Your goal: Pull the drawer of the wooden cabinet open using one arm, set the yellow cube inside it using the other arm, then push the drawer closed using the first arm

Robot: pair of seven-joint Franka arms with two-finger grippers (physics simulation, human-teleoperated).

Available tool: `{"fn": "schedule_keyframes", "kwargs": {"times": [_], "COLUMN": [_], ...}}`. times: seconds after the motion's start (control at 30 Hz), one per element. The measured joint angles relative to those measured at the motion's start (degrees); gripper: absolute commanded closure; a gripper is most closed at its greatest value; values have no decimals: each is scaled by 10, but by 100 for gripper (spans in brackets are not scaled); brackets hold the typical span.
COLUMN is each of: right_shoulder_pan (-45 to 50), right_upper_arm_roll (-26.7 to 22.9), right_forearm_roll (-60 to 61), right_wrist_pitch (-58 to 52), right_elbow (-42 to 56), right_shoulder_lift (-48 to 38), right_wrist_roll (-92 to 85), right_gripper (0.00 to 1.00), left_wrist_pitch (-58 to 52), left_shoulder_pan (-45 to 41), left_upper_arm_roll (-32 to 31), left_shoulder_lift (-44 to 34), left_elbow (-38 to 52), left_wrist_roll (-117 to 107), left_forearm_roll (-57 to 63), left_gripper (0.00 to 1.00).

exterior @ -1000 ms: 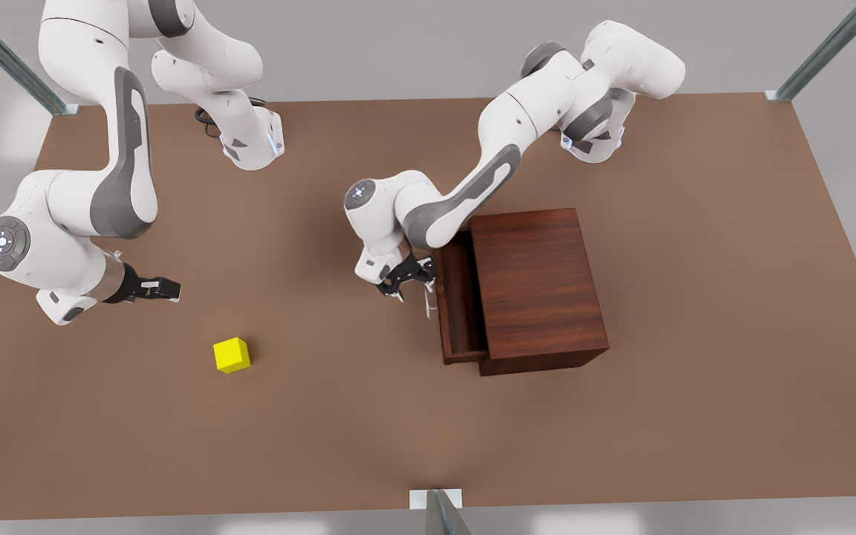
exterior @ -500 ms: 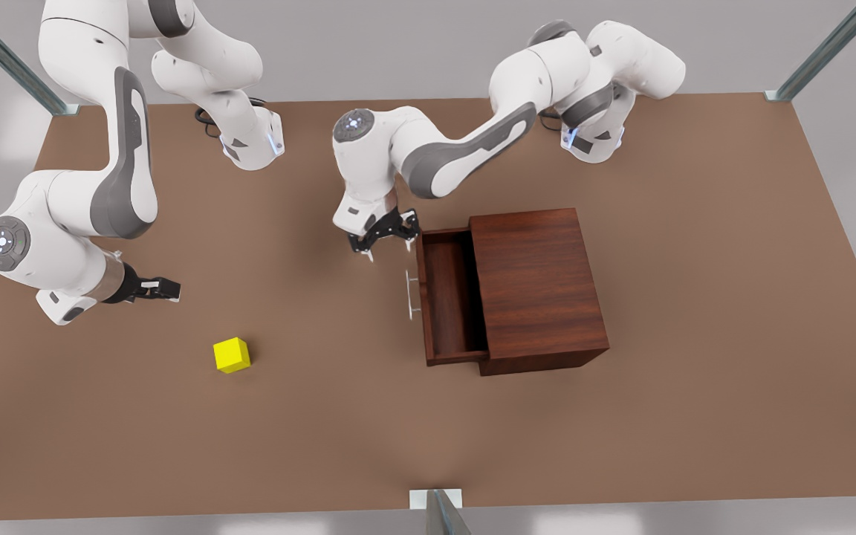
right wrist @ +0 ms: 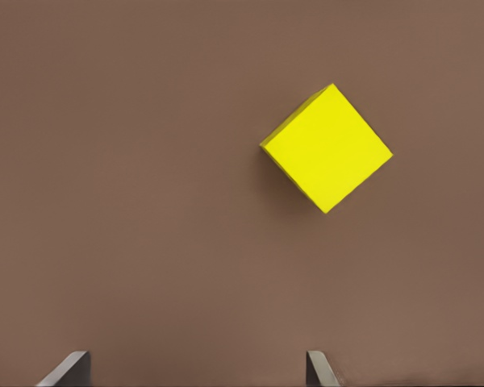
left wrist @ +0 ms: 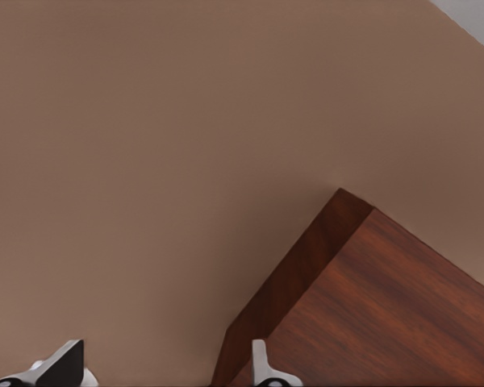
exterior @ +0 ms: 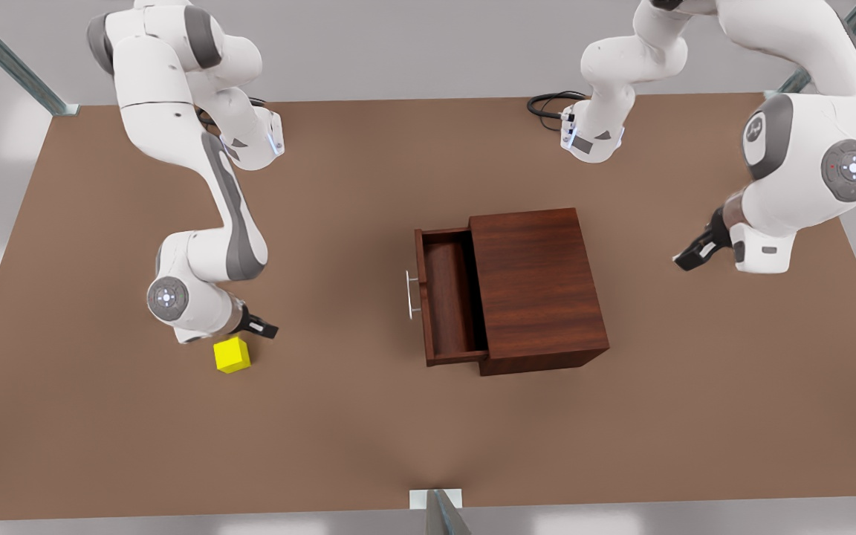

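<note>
Matte brown table (exterior: pixel 368 446) bears grained wooden cabinet (exterior: pixel 539 286) (boxy), yellow cube (exterior: pixel 232 355).

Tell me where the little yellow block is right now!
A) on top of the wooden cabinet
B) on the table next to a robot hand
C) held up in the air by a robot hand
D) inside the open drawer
B: the yellow cube sits on the table just below the right end effector, far from the open drawer of the wooden cabinet.
</note>
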Motion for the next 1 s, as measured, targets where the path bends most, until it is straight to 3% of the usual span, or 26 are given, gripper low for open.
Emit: {"fn": "schedule_keyframes", "kwargs": {"times": [0.1, 0.47, 1.0], "right_shoulder_pan": [-4, -5, -29], "right_upper_arm_roll": [-1, -5, -31], "right_forearm_roll": [8, 13, 6], "right_wrist_pitch": [75, 229, 198], "right_elbow": [-42, -88, -34], "right_shoulder_lift": [-11, 11, 67], "right_wrist_roll": [59, 218, 369], "right_gripper": [0, 0, 0], "left_wrist_pitch": [24, 9, -22], "left_shoulder_pan": [-3, -60, -68], "left_upper_arm_roll": [37, 38, 40], "left_shoulder_lift": [-13, 30, 33], "left_elbow": [-13, 18, 17], "left_wrist_roll": [56, 218, 332], "left_forearm_roll": [-38, -60, -51], "left_gripper": [0, 0, 0]}}
